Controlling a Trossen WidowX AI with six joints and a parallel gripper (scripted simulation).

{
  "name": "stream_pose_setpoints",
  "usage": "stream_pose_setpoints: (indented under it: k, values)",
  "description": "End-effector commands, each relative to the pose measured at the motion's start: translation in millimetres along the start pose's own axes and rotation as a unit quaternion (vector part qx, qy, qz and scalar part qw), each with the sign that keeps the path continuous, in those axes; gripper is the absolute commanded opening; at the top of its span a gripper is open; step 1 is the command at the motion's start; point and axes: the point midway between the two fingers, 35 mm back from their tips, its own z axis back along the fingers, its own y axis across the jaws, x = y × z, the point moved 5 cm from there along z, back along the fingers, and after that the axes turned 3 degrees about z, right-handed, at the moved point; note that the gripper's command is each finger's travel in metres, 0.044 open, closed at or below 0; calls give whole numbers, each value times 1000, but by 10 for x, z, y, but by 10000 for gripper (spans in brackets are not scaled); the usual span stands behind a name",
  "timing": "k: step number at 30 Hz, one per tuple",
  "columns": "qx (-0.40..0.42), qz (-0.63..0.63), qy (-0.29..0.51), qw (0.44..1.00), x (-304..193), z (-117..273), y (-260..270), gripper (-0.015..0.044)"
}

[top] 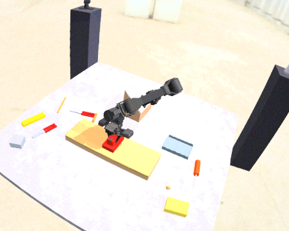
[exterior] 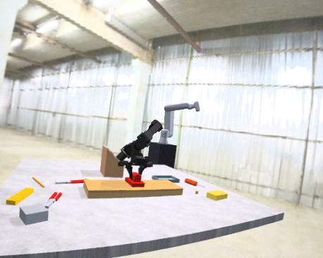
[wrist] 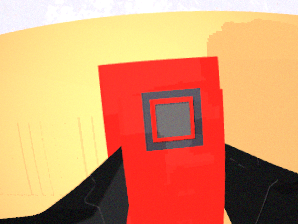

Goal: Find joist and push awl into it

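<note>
Scanning seems to be my present step: my end effector (top: 117,137) (exterior: 135,176) (wrist: 166,147) is clamped on the red stud finder (top: 113,143) (exterior: 135,181) (wrist: 170,165), over the panel (top: 138,154) (exterior: 158,186) (wrist: 55,90). Putting it in the tray (top: 178,147) (exterior: 166,179) remains; the awl (top: 196,167) (exterior: 191,181) lies on the bench (top: 116,194) (exterior: 130,224), beyond the tray, its single hole apparently still to make.

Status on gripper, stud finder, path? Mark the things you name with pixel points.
Gripper (top: 117,138) (exterior: 136,174) shut on red stud finder (top: 113,144) (exterior: 135,182) (wrist: 162,170). Stud finder on floor panel (top: 141,154) (exterior: 158,186) (wrist: 50,100), mid-length. Nothing visible blocking it along the panel. Tray (top: 178,146) (exterior: 166,179) empty.

Red stud finder (top: 113,143) (exterior: 135,181) (wrist: 162,77), yellow-tan panel (top: 138,155) (exterior: 158,187) (wrist: 50,75)
</note>
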Motion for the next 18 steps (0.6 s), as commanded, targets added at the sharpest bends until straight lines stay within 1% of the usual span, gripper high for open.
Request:
stream_pose_setpoints:
  k: [1, 18]
  values:
    - [5, 0, 0, 1000, -2, -6, 156, 0]
    - [7, 0, 0, 1000, 34, 0, 777, 0]
